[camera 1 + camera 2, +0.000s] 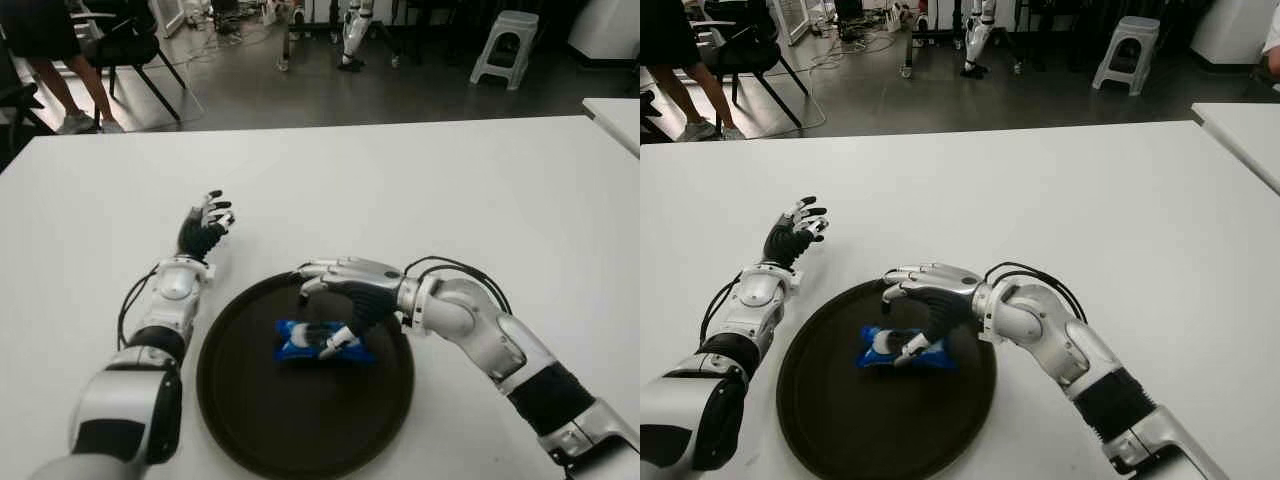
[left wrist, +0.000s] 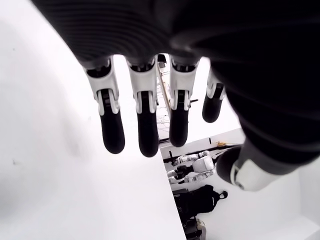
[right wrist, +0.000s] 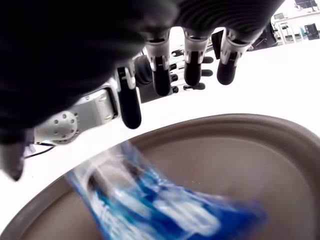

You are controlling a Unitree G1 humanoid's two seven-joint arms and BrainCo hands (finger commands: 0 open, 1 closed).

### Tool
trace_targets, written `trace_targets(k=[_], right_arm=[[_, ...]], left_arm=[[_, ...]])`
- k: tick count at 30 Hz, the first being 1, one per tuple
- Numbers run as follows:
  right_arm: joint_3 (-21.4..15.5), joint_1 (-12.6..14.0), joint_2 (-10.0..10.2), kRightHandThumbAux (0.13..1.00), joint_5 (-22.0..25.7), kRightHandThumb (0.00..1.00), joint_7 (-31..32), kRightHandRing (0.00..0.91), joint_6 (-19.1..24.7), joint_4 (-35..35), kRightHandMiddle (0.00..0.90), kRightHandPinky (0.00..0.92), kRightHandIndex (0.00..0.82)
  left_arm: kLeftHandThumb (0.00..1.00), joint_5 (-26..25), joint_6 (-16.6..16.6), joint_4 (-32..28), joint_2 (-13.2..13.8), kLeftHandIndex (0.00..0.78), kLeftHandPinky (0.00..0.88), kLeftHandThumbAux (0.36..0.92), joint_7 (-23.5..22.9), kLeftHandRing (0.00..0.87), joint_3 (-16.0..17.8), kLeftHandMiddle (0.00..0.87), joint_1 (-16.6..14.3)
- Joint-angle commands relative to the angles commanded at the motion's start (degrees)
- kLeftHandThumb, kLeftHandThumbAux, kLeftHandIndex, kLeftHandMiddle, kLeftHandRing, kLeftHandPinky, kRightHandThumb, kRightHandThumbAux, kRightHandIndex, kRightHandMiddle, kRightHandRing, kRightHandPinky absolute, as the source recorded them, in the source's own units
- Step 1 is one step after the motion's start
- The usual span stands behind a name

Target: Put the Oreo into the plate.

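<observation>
Right wrist view: I am looking down past my own fingers (image 3: 160,75) at the Oreo (image 3: 165,210) — a blue foil packet, blurred, lying inside the dark plate (image 3: 260,150).
Oreo position: it is sitting on the plate's floor, slightly right of centre and toward the far half, long side running left to right in the eye views (image 1: 322,342).
Handling: I am judging the packet light and crinkly, with a slick wrapper and brittle biscuits inside; it will slide rather than resist, and a hard squeeze could crack the contents.
Where to hold: if I had to take it again, I would be pinching across the short width near the middle, thumb on one long edge and fingers on the other.
Right hand (image 1: 345,290): it is hovering over the far side of the plate, directly above the packet; the fingers are extended and apart, not wrapped around anything. The thumb tip is showing close to the wrapper — whether it is touching I cannot tell.
Left hand (image 1: 205,228): it is showing above the white table (image 1: 450,190), just beyond the plate's far-left rim, fingers straight and spread, holding nothing.
Progress: as I am reading it, the packet is already in the plate, so the placement looks done and the remaining job is lifting the right hand clear without dragging the wrapper.
</observation>
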Motion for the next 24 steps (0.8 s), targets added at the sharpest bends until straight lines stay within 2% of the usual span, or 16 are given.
trace_targets(k=[16,24], right_arm=[[0.0,-0.6,-0.2,0.436,-1.0,0.0,-2.7,0.0,-0.4,1.5,0.0,0.0,0.0],[-0.4,-0.9,-0.3,0.431,-0.5,0.0,-2.7,0.0,-0.3,1.8,0.0,0.0,0.0]], left_arm=[[0.083,-0.5,0.6,0.0,-0.3,0.139,0.302,0.628,-0.4,0.25,0.9,0.222,-0.1],[0.077,-0.1,0.6,0.1,-0.2,0.149,0.297,0.663,0.4,0.253,0.6,0.233,-0.1]])
